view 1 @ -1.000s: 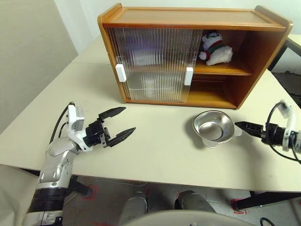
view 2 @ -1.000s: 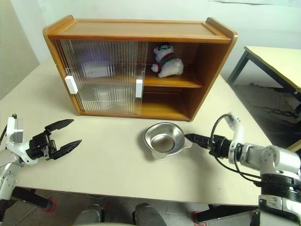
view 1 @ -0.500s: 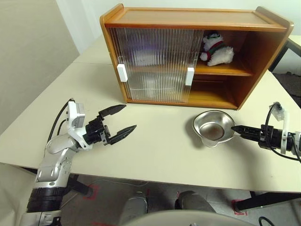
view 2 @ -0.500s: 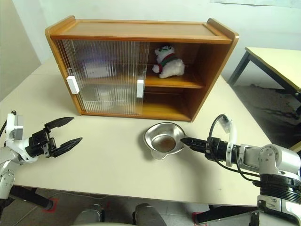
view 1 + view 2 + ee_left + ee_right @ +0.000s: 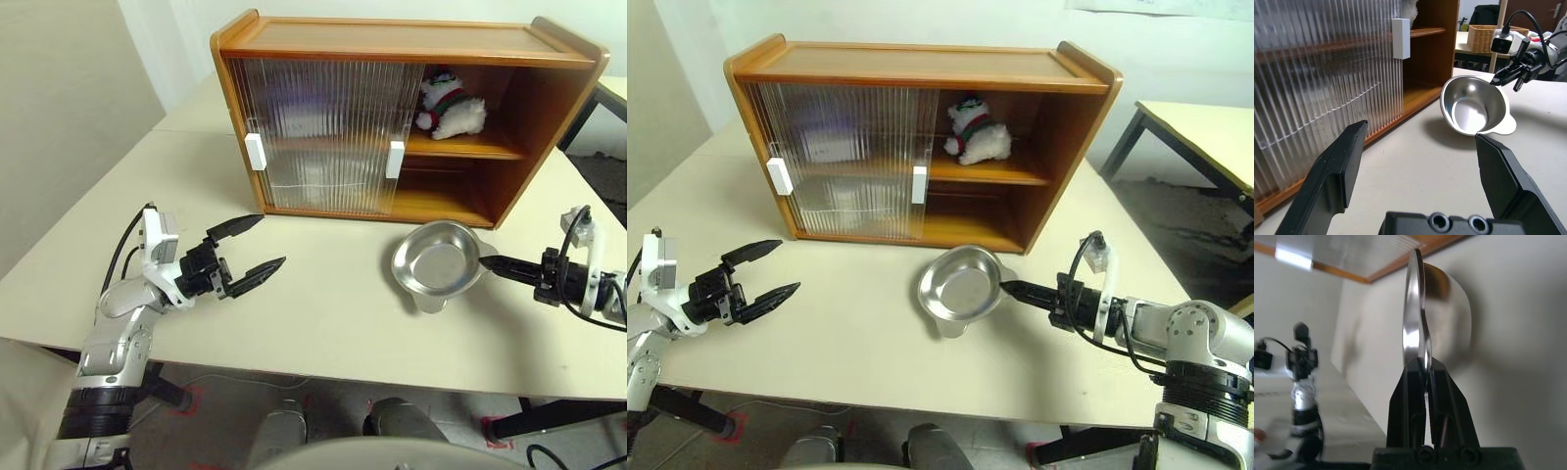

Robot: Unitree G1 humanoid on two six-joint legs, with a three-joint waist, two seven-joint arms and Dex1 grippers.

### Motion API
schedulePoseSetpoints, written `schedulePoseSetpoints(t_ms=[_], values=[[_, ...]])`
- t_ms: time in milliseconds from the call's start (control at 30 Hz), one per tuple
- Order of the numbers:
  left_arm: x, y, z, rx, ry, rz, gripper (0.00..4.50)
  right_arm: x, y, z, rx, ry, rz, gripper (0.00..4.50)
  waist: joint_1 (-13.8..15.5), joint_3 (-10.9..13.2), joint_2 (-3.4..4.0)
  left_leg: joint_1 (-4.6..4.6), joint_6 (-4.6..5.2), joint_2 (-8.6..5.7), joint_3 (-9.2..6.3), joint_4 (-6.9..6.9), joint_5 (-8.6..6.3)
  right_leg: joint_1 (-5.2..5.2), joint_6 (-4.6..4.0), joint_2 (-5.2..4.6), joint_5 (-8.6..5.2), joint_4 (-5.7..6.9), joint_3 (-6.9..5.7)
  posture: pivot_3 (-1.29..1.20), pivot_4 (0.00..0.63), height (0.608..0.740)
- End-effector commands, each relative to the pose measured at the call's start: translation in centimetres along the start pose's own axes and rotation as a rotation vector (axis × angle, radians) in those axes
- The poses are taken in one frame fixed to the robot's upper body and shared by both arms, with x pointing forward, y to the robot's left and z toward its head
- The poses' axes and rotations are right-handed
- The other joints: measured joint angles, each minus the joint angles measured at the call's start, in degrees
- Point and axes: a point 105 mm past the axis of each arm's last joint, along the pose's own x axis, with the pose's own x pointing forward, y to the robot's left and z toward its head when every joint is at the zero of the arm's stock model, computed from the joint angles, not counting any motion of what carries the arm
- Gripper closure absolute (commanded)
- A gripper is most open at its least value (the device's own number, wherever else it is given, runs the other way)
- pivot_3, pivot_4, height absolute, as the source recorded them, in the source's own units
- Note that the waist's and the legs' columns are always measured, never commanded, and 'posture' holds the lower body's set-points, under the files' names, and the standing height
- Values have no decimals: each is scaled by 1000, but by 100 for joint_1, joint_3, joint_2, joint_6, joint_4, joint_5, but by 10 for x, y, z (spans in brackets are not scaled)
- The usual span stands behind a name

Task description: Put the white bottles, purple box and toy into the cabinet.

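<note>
Right wrist view: right gripper point(image 5: 1425, 363) pinched tight on the thin rim of the steel dish point(image 5: 438, 266), both fingers meeting on the metal edge. Head views: dish tipped up on one side in front of the cabinet point(image 5: 529, 117), near its open right half. Toy point(image 5: 449, 104) already on the upper shelf of the cabinet, at the open right side. Behind the ribbed sliding doors point(image 5: 323, 132) of the cabinet only pale and purplish blurs — impossible to tell for sure if these are the white bottles and the purple box.

Left gripper point(image 5: 247, 249) spread wide and holding nothing, above the table point(image 5: 323, 313), in front of the cabinet's left end.

Risks from here, as a judgement:
- Very small contact on a smooth, shiny rim — easy to slip, then a drop and a clatter on the table in front of the cabinet.
- Dish hanging sideways from one edge; a quick turn of the wrist likely to swing it against the lower shelf or the side wall of the cabinet.
- Dish not among the things to store; placing it inside the cabinet perhaps a wasted step.
</note>
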Motion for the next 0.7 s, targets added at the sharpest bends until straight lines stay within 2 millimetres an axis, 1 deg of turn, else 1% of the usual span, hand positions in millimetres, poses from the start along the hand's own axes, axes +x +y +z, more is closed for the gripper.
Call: schedulePoseSetpoints(t_ms=[33, 100, 167, 267, 300, 400, 467, 567, 700], values=[[-3, 0, -4, -5, 13, 3, 0, 2, 14, 17, 40, -114, 108, 4468, -3, 0, 0, 0, 0, 1, 0, -1, 0, -2, -1, 0, 0, 0, 0, -147, 0, 740], [-2, 0, -3, -2, 14, 0, 0, 6, 20, 30, 61, -206, 167, 4468, -10, -1, 0, -1, 0, 4, 1, -4, 0, -8, -5, 0, 1, 1, 0, -147, 0, 740], [-1, 0, -1, 1, 13, -3, 0, 8, 21, 37, 74, -257, 171, 4468, -2, -2, 2, -3, 1, 7, 1, -8, -1, -16, -10, 2, 3, 4, -1, -147, 0, 740], [2, -1, 2, 3, 12, -8, 0, 13, 16, 38, 93, -285, 136, 4468, 36, -2, 2, -7, 6, 8, -6, -11, -4, -17, -18, 2, 2, 4, -5, -150, 0, 740], [2, -1, 2, 3, 12, -9, 0, 15, 14, 39, 97, -301, 127, 4468, 42, -2, 2, -7, 8, 6, -16, -13, -5, -17, -37, 2, 8, 5, -6, -152, 0, 740], [3, 0, 3, 4, 13, -10, 0, 22, 4, 41, 110, -351, 69, 4468, 32, -2, 3, -8, 20, 6, -22, -16, -12, -18, -50, 3, 10, 5, -8, -152, 0, 740], [3, 0, 3, 3, 13, -10, 0, 26, 1, 41, 115, -370, 51, 4468, 26, -2, 5, -9, 27, 6, -22, -16, -16, -19, -34, 5, 13, 5, -12, -154, 0, 740], [3, 1, 3, 1, 14, -12, 0, 33, -5, 49, 144, -445, 31, 4468, 17, -2, 6, -8, 39, 7, -23, -16, -23, -19, 19, 8, 15, 5, -13, -155, 0, 740], [3, 1, 3, 1, 13, -19, 0, 42, -12, 60, 149, -524, -13, 4468, -15, -3, 11, -7, 42, 10, -23, -15, -25, -22, 17, 7, 16, 6, -13, -155, 0, 740]])
